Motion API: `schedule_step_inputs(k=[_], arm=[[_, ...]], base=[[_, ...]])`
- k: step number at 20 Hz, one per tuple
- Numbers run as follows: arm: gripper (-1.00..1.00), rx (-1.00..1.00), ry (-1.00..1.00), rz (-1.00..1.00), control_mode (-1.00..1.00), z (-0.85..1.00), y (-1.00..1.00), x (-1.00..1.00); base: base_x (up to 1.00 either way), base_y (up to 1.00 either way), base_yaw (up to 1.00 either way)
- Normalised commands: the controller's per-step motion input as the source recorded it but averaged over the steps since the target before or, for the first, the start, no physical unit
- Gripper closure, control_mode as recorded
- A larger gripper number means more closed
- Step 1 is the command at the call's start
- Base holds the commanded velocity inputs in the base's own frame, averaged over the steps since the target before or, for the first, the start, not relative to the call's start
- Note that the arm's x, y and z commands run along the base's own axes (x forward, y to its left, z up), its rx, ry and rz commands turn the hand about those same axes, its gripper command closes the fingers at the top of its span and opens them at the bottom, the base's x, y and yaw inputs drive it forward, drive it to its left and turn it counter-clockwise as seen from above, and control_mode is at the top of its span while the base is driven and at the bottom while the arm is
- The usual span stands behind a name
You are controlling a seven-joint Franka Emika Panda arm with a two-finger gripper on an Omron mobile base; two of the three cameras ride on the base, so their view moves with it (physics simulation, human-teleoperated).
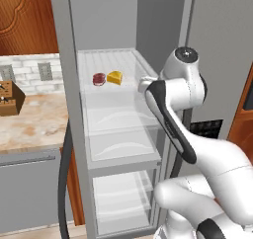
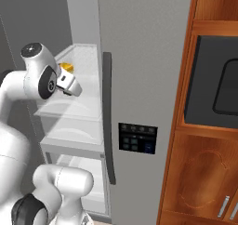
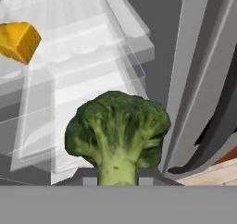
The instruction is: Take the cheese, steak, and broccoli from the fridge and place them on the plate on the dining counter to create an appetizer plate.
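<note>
Squarely in pincer point(image 3: 118, 180): broccoli point(image 3: 116, 130)

Matt grey steel-look fridge point(image 1: 64, 109), smooth; inside, glossy clear plastic shelves point(image 1: 116, 92) beyond the claw point(image 3: 118, 179). Bumpy, matt green broccoli point(image 3: 116, 133) right at the fingertips. Smooth, waxy yellow cheese point(image 3: 17, 41) farther in. Veined polished marble counter point(image 1: 29, 122) and warm varnished wood cabinets point(image 2: 200, 182).
</note>
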Motion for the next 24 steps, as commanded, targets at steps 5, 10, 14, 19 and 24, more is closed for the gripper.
schedule_step_inputs(k=[5,10,14,19,24], arm=[[1.00,0.00,0.13,0.00,-1.00,-0.32,-0.10,-0.34],[1.00,0.00,0.01,-0.01,1.00,-0.08,0.00,-0.06],[1.00,0.00,0.00,0.00,1.00,0.00,0.00,0.00],[1.00,0.00,0.00,0.00,1.00,0.00,0.00,0.00],[1.00,0.00,0.00,0.00,1.00,0.00,0.00,0.00]], base=[[0.00,0.00,0.00],[-0.53,0.00,-0.01],[-1.00,0.00,-0.05],[-0.80,0.00,0.07],[-0.38,0.00,0.62]])
